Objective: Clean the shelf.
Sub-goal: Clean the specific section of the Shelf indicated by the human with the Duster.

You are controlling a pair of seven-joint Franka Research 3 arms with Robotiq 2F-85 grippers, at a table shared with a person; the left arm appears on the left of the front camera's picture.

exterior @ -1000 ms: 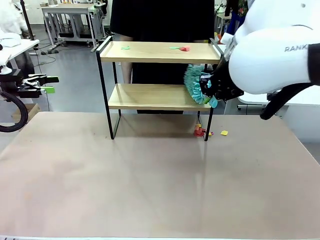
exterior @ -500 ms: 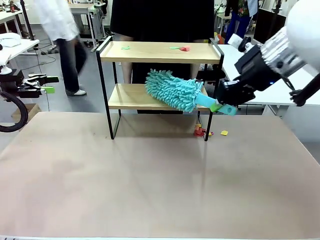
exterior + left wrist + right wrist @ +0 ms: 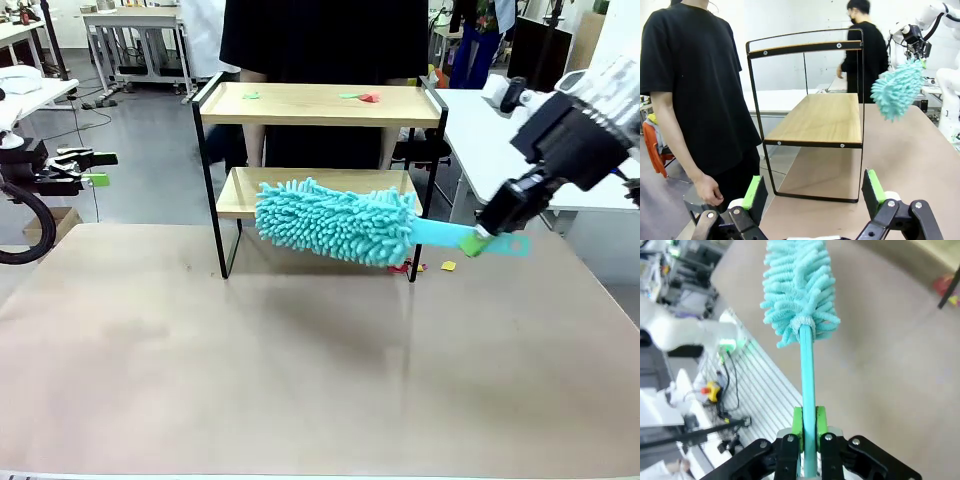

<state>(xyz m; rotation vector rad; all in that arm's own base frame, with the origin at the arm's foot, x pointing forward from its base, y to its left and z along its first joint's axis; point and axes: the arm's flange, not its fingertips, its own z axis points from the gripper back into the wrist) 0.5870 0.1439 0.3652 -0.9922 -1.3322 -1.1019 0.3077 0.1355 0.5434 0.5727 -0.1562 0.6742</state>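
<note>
The shelf [image 3: 300,104] stands at the table's far side, with small green and red scraps [image 3: 361,97] on its top board. My right gripper [image 3: 480,238] is shut on the handle of a teal fluffy duster [image 3: 335,222]. The duster lies level in front of the lower board [image 3: 245,188], its head pointing left. In the right wrist view the jaws [image 3: 808,426] pinch the handle and the duster head [image 3: 799,290] hangs over the table. My left gripper [image 3: 98,168] is open at the far left, off the table. Its view shows the shelf [image 3: 820,117] side-on and the duster head [image 3: 897,90].
A person in a black shirt [image 3: 320,40] stands right behind the shelf, one hand [image 3: 709,189] hanging down. Red [image 3: 400,264] and yellow [image 3: 448,266] scraps lie on the table by the shelf's right front leg. The beige table [image 3: 300,370] spreads wide in front.
The right arm has drawn back to the right and swung the duster out from the lower board's right end, so it now lies level in front of the shelf. The left arm stayed still.
</note>
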